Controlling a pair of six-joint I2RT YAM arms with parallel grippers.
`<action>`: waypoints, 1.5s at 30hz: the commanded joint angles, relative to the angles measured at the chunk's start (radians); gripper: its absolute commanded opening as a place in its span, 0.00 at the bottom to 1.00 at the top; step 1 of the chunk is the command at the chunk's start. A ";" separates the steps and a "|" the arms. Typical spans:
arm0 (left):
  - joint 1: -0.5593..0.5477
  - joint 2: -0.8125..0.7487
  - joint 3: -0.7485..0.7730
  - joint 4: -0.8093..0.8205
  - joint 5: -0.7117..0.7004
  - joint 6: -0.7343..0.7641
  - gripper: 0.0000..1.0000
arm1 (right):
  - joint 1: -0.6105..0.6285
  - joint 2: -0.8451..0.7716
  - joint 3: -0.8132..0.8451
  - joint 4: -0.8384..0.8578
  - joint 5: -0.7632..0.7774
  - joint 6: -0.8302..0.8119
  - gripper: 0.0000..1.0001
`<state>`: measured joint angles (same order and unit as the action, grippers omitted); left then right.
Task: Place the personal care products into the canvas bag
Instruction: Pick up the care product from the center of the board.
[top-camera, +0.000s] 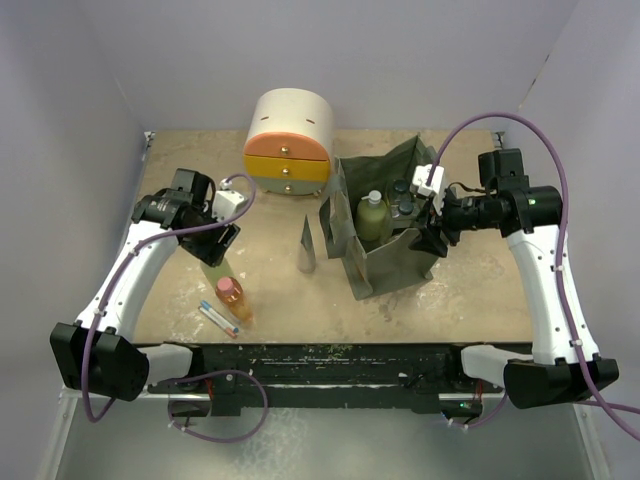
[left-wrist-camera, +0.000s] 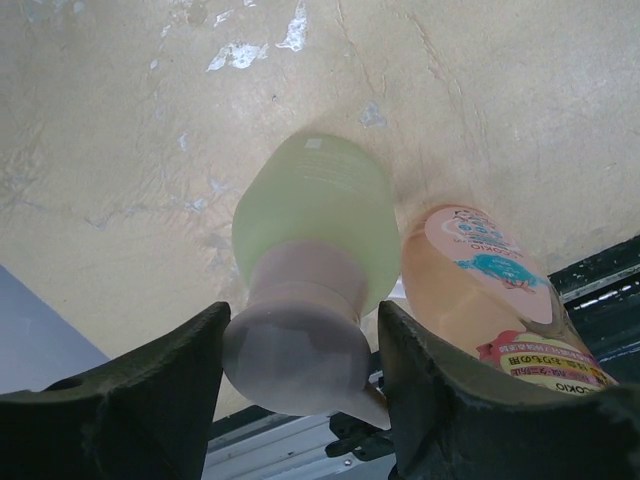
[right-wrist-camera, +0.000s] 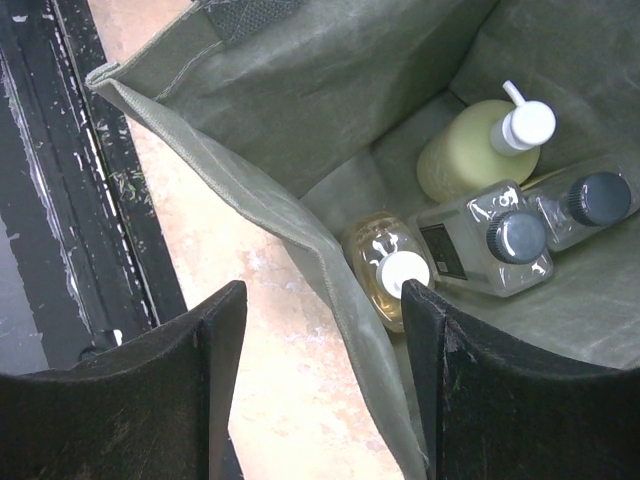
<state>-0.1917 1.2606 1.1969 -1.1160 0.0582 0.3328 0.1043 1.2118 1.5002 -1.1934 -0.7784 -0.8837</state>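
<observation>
Left tool brackets the cap of the green bottle for lifting, jaws part-open, grip unconfirmed; right tool hangs open, empty, above the canvas bag.

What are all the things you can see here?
canvas bag: one, olive green, right side
pump bottle: one, pale green, in the bag
square bottles: two, clear, black caps, in the bag
white-capped bottle: one, yellowish, in the bag
green bottle: one, mauve-grey cap, table's left
orange bottle: one, beside the green bottle
grey tube: one, upright, left of the bag
small sticks: two, white and blue, front edge
drawer unit: one, cream, orange, yellow, at back
left gripper: black, open around green bottle's cap
right gripper: black, open astride bag's wall
</observation>
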 joint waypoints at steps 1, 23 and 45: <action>0.011 -0.015 0.020 0.008 -0.003 -0.003 0.61 | 0.002 -0.008 -0.006 0.012 -0.039 -0.010 0.66; 0.011 -0.043 0.132 0.031 0.033 0.093 0.00 | 0.001 0.006 0.016 0.010 -0.052 -0.005 0.68; -0.111 0.096 0.665 0.017 0.112 -0.019 0.00 | 0.003 0.059 0.061 -0.026 -0.041 -0.021 0.70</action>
<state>-0.2256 1.3453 1.7229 -1.1984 0.1474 0.3580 0.1043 1.2636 1.5127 -1.2034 -0.7815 -0.8944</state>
